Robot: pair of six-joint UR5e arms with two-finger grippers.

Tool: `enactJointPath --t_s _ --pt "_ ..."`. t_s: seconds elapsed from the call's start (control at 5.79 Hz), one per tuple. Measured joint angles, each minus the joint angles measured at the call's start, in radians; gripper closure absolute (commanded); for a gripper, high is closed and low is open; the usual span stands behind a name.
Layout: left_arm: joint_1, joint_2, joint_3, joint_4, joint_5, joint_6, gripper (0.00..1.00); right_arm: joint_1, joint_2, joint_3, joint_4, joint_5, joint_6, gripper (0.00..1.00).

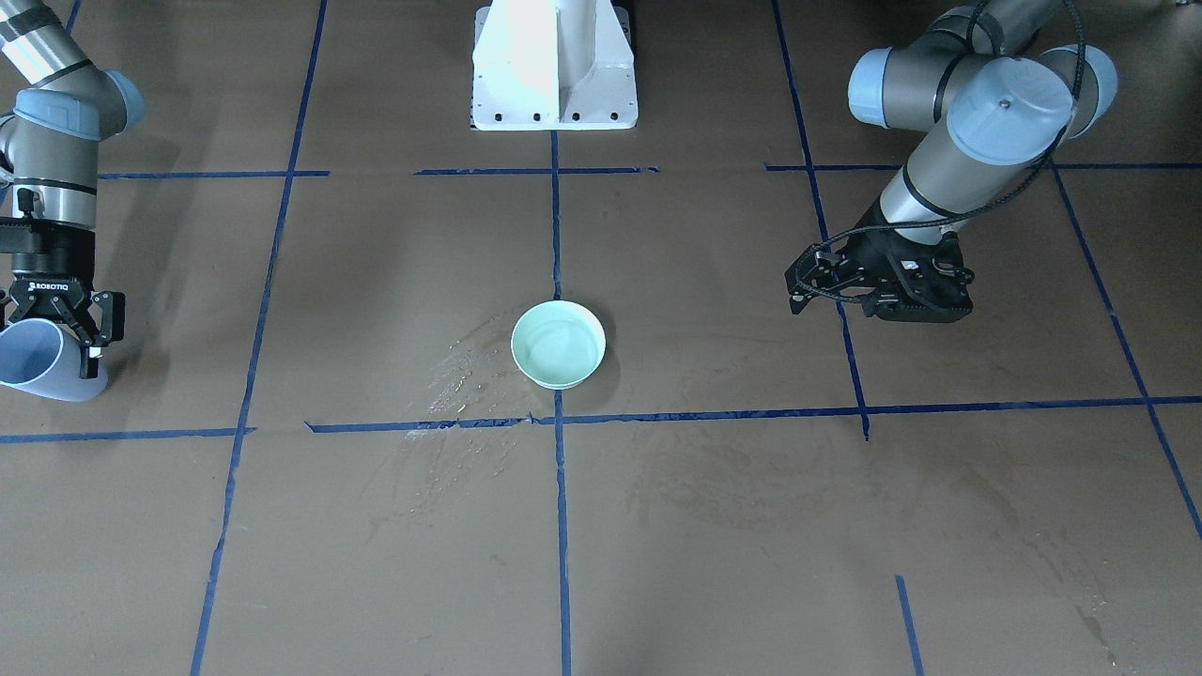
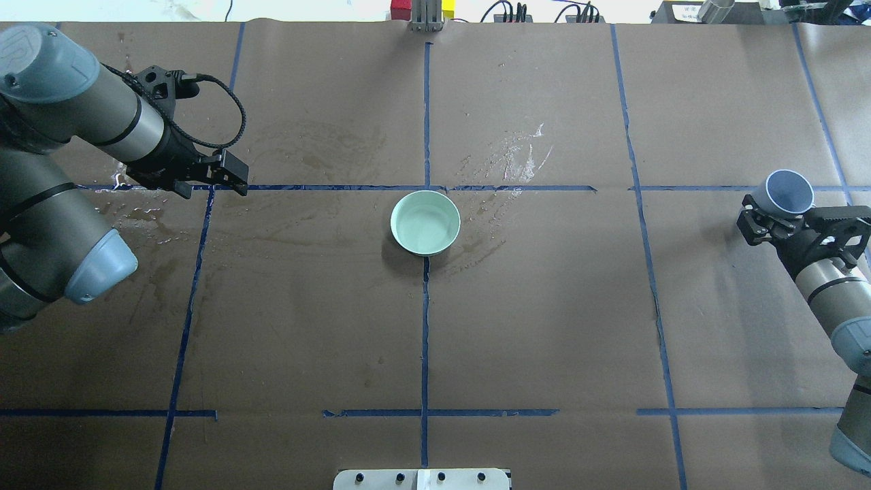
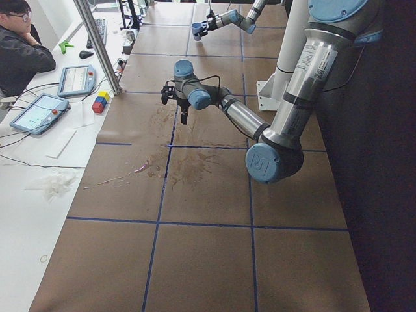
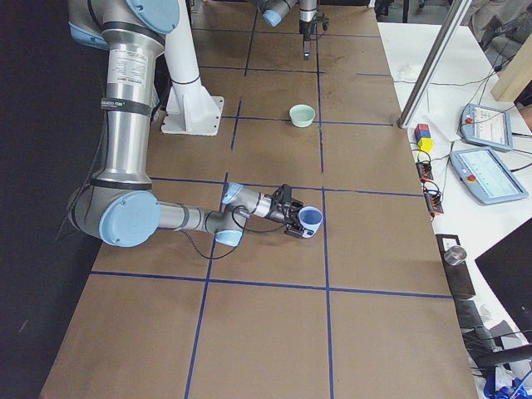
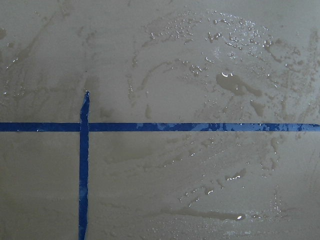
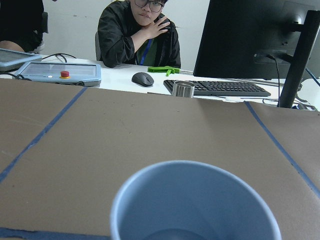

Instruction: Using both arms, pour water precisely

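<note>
A pale green bowl (image 1: 558,345) (image 2: 425,222) stands at the table's middle on the blue tape line, with no water visible inside. My right gripper (image 1: 58,330) (image 2: 781,212) is shut on a blue cup (image 1: 36,361) (image 2: 789,190) (image 4: 310,219) (image 6: 194,200), held roughly upright far from the bowl, near the table's right end. My left gripper (image 1: 892,299) (image 2: 216,178) points down over a wet patch at the left end, holding nothing visible. Its body hides its fingers, so I cannot tell open from shut.
Spilled droplets (image 1: 458,374) (image 2: 517,158) (image 5: 227,77) glisten beside the bowl and under the left gripper. The white pedestal (image 1: 554,70) stands behind the bowl. A person (image 6: 140,30) sits at a desk with a keyboard (image 6: 220,88) beyond the table's right end.
</note>
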State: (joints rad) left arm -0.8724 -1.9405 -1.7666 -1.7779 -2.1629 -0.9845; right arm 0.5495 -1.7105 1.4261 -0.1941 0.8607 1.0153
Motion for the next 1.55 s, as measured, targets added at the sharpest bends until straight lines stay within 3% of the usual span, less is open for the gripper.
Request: enactJointPath --t_s 0.35,0.86,1.21,1.55 --pt "0.000 0.000 0.000 0.000 0.000 0.000 0.00 0.000 0.011 0.063 -0.002 0.006 -0.090 0.95" --pt "0.000 0.000 0.001 0.000 0.000 0.001 0.00 -0.004 0.058 0.188 -0.023 0.058 -0.339 1.00" --pt "0.001 0.000 0.001 0.000 -0.001 0.001 0.00 -0.007 0.158 0.224 -0.145 0.074 -0.421 1.00" --pt "0.001 -0.002 0.001 0.000 -0.002 0.000 0.00 -0.031 0.264 0.319 -0.379 0.074 -0.571 1.00"
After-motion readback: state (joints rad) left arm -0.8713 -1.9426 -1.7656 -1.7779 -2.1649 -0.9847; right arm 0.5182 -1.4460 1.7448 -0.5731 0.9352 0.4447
